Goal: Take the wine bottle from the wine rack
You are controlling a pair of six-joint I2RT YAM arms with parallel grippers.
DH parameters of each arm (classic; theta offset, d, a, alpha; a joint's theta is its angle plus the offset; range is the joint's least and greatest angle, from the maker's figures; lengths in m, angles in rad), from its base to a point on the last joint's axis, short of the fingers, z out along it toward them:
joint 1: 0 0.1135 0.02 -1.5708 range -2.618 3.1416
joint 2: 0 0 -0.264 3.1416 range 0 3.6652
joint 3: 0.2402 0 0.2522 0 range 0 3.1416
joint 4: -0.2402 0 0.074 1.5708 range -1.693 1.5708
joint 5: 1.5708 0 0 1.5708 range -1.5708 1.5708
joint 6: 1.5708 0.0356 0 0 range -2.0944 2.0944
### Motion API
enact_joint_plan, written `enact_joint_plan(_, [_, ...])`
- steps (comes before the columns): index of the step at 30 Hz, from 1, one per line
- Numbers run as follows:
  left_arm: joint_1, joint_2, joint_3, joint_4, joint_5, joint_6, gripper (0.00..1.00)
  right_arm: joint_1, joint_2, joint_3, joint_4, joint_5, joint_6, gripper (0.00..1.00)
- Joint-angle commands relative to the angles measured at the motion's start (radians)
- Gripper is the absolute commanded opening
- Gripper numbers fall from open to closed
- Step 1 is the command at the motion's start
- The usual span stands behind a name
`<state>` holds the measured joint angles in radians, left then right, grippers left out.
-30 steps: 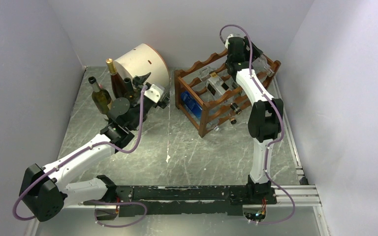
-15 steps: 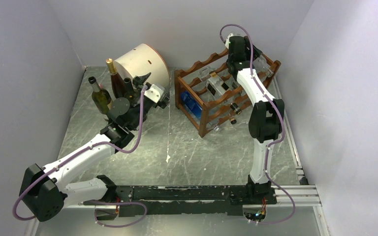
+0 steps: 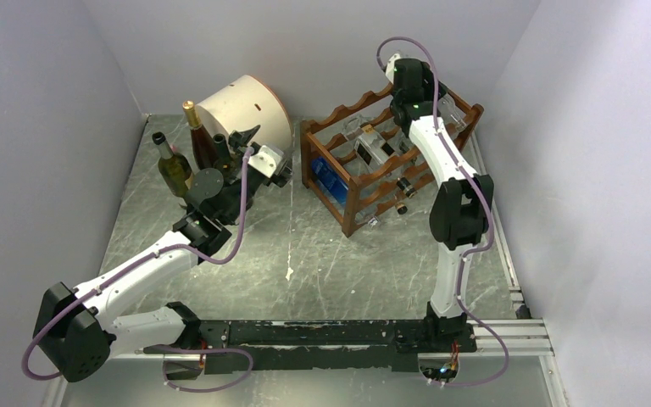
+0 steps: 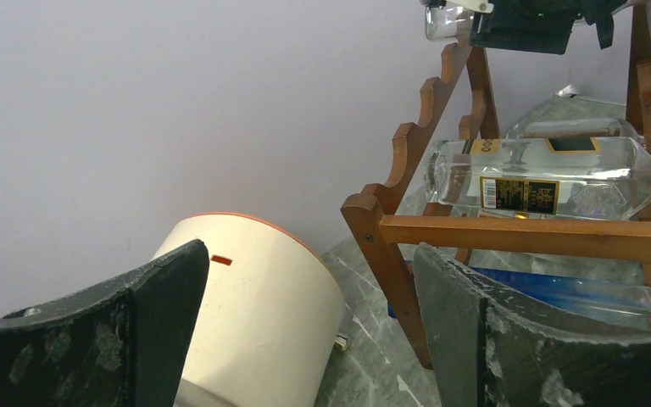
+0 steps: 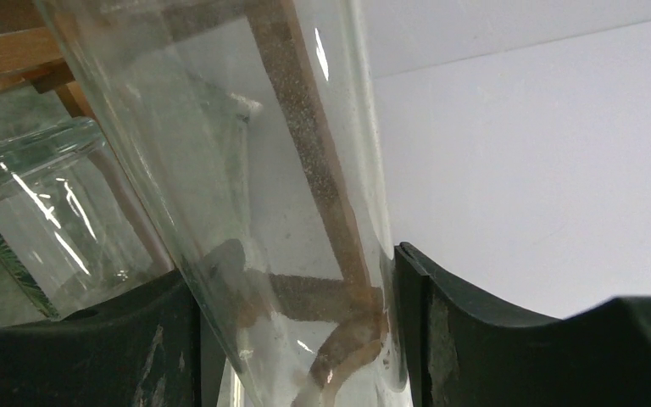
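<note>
Wine rack (image 4: 517,237): reddish-brown wood with scalloped rails, standing on the grey marbled desk (image 3: 347,263) and set at an angle to the back wall.
Wine bottle (image 5: 263,170): clear glass, at the top tier of the rack, at its far right end. In the right wrist view it runs at a slant, and the rack's wood shows through the glass. I cannot tell whether it rests on the rail.
Right arm (image 3: 449,203): reaches up from the near side of the rack and over its right half, with the wrist above the top tier.
Right jaws: clamped on the wine bottle. One black finger (image 5: 76,356) is against one side of the glass and the other finger is against the opposite side.
Left arm (image 3: 136,275): stretched across the desk to the left of the rack, with its wrist near the rack's left end.
Left jaws: apart with nothing between them. Both scuffed fingers (image 4: 136,322) frame a view of the rack's left end.
Labelled bottle (image 4: 551,174): clear glass with a dark and gold label, lying on its side on a middle rail of the rack.
Blue bottle (image 3: 331,182): lies low in the rack near its left end.
Dark bottles (image 3: 403,185): lie in the lower tiers, with their necks pointing out of the rack's near side.
Cream drum (image 3: 246,106): tipped on its side, just left of the rack, against the back wall.
Standing bottles (image 3: 174,170): three upright, well left of the rack, in front of the drum and to its left.
</note>
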<state>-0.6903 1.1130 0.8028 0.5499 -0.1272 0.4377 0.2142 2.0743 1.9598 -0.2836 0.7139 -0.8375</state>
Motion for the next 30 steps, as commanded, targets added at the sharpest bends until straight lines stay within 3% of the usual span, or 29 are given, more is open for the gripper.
enact_joint_plan(1, [-0.006, -0.012, 0.006, 0.022, 0.009, -0.007, 0.93, 0.017, -0.083, 0.038, -0.001, -0.027, 0.061, 0.00])
enact_joint_plan(18, [-0.006, -0.013, 0.012, 0.016, 0.015, -0.021, 0.93, 0.030, -0.187, 0.021, 0.008, -0.119, 0.233, 0.00])
enact_joint_plan(30, [-0.007, -0.012, 0.016, 0.012, 0.024, -0.030, 0.93, 0.028, -0.171, 0.182, -0.188, -0.218, 0.482, 0.00])
